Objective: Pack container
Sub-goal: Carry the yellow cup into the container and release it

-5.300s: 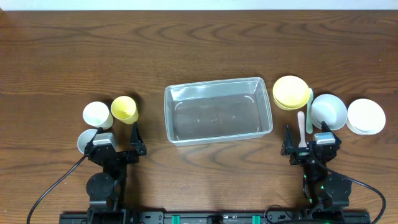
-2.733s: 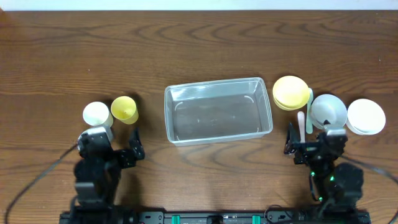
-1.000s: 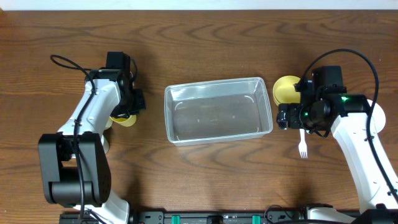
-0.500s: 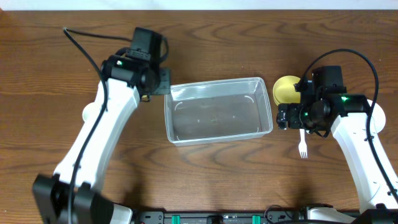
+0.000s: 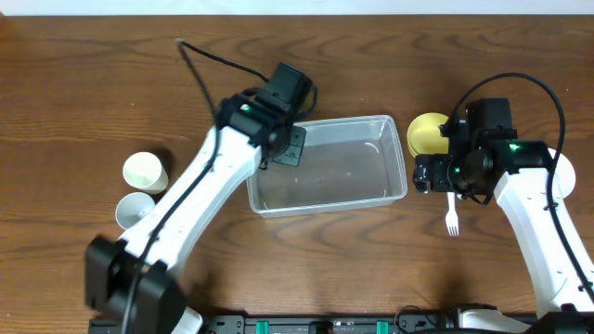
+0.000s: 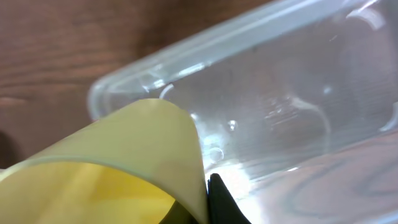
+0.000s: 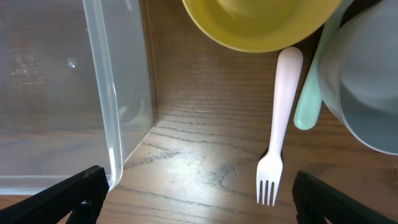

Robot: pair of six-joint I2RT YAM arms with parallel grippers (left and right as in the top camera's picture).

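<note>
The clear container lies mid-table. My left gripper hangs over its back-left part, shut on a yellow cup. The left wrist view shows the cup's rim pinched against a dark finger, with the container below. In the overhead view the arm hides the cup. My right gripper is open just right of the container, with nothing between its fingers. In the right wrist view, that gripper spans bare wood between the container wall and a white fork.
A yellow bowl sits right of the container, with a mint spoon and a pale bowl beside the white fork. Two white cups stand at the left.
My left arm has swung right with the yellow cup, from outside the container's back-left corner to above its left part. The right arm has stayed put.
</note>
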